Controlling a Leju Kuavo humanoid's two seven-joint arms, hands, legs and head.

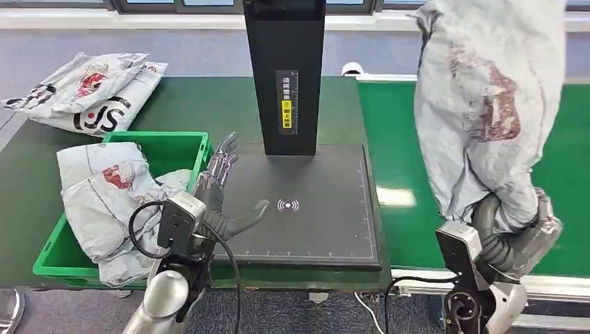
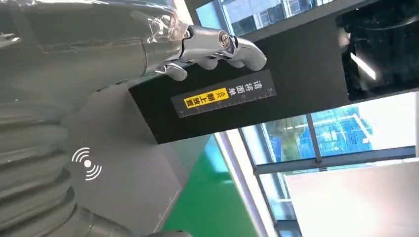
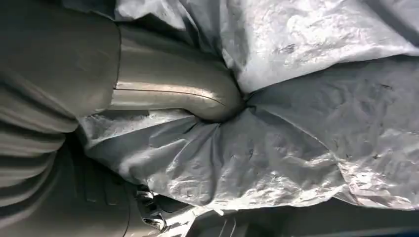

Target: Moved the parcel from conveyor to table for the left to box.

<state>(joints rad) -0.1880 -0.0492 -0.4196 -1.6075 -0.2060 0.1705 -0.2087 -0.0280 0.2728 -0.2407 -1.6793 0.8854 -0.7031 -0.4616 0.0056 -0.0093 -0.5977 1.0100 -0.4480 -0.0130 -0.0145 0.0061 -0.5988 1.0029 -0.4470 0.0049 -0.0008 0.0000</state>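
Gripping the grey parcel (image 1: 487, 104) from below, the right robot hand (image 1: 518, 233) holds it upright in the air above the green conveyor (image 1: 396, 153), right of the black scanner post (image 1: 284, 76). Left of that post, the left robot hand (image 1: 221, 188) hovers with fingers spread, holding nothing, beside the green box (image 1: 182, 142) of parcels.
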